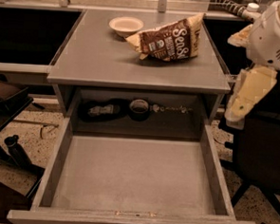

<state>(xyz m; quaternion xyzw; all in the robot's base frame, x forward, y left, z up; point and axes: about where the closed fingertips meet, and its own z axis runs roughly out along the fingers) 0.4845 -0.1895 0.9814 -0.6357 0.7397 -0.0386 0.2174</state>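
A grey cabinet has its drawer [133,175] pulled fully open, with a few things at its back. On the cabinet top [95,59] lie a brown snack bag [169,39] and a small white bowl [126,25] just left of it. My cream-coloured arm [273,34] comes in from the right edge. Its lower end with the gripper [237,115] hangs beside the cabinet's right side, higher than the cabinet top. It holds nothing that I can see and is nearest the cabinet top's right front corner.
In the back of the drawer sit a dark round cup-like thing [139,108] and a dark flat object [101,110]. Black counters flank the cabinet. A dark chair [263,154] stands to the right, and dark clutter [9,148] lies on the speckled floor at left.
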